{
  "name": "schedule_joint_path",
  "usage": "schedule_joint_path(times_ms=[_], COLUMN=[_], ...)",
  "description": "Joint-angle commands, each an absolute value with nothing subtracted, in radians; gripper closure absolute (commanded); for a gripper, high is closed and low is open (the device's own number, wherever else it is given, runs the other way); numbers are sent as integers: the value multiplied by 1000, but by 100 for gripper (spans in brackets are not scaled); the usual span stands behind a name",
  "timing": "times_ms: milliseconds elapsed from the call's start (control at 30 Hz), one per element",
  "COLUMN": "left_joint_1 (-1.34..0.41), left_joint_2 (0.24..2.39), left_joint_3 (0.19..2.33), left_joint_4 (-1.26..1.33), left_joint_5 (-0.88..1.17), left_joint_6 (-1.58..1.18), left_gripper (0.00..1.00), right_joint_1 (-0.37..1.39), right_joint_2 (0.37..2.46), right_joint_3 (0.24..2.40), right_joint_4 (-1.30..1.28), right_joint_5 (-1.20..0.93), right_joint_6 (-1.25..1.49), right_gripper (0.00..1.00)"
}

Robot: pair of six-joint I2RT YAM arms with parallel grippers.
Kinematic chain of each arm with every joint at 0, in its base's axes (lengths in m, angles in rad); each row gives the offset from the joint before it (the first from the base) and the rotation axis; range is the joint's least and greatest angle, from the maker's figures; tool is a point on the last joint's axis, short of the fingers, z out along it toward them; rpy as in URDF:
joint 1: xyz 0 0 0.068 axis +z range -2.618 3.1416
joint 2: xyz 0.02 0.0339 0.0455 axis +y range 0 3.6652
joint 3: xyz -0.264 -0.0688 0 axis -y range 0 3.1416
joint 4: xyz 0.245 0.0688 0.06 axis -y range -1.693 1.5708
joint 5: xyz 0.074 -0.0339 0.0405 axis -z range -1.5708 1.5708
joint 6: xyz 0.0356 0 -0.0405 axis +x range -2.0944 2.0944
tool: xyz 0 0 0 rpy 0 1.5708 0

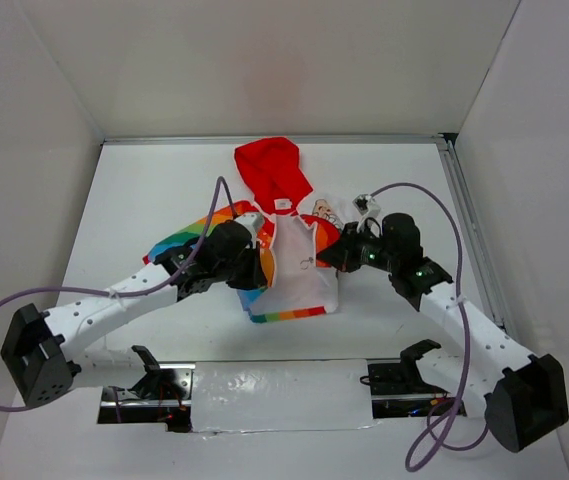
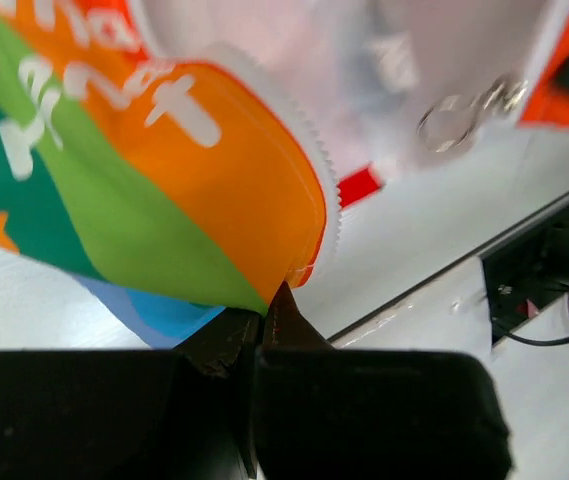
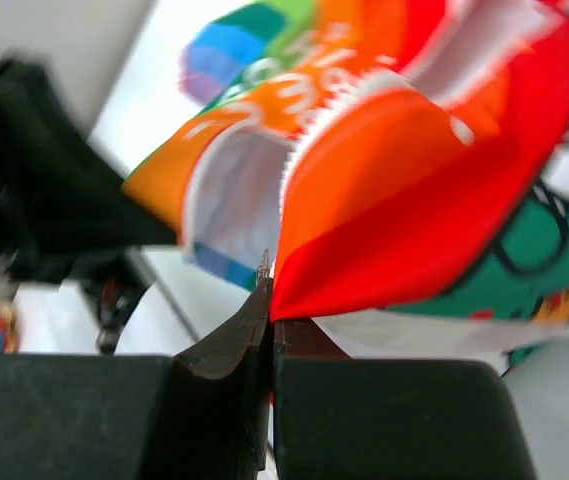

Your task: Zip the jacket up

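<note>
The jacket (image 1: 299,275) lies open in the middle of the table, red hood (image 1: 272,170) at the far end and white lining up. Its rainbow-striped side (image 1: 186,238) spreads to the left. My left gripper (image 1: 260,262) is shut on the orange and green front edge of the jacket (image 2: 214,190), next to the white zip teeth (image 2: 321,170). A metal ring (image 2: 452,122) shows blurred beyond. My right gripper (image 1: 326,256) is shut on the red front edge of the jacket (image 3: 404,210). Both held edges are raised off the table.
White walls close in the table on three sides. A metal rail (image 1: 469,225) runs along the right edge. A taped white plate (image 1: 279,395) lies between the arm bases at the near edge. Purple cables (image 1: 434,205) loop over both arms.
</note>
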State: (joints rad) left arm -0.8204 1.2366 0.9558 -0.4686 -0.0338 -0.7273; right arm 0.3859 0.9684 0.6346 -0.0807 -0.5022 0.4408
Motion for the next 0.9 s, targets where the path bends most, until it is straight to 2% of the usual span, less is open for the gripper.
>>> schedule_joint_path(times_ms=[0,167,367,500,867], left_joint_1=[-821,-813,-811,-811,-808], left_joint_2=[1172,1157,1103,1057,1051], left_joint_3=[948,965,937,914,911], left_joint_4=[-348,-284,-154,-107,-38], left_joint_5=[-8,-57,-41,-72,-84], left_joint_6=[-681,-710,-784,-822,-816], left_gripper=[100,100,100,100,100], right_joint_1=[439,534,603,617,646], right_joint_2=[879,813,749,753,804], right_joint_3=[588,606,548,522,474], right_joint_4=[199,262,328,354,435], right_joint_5=[-633,-677,-510,-405,-409], right_joint_6=[400,328,371,405,348], right_gripper=[100,100,100,100,100])
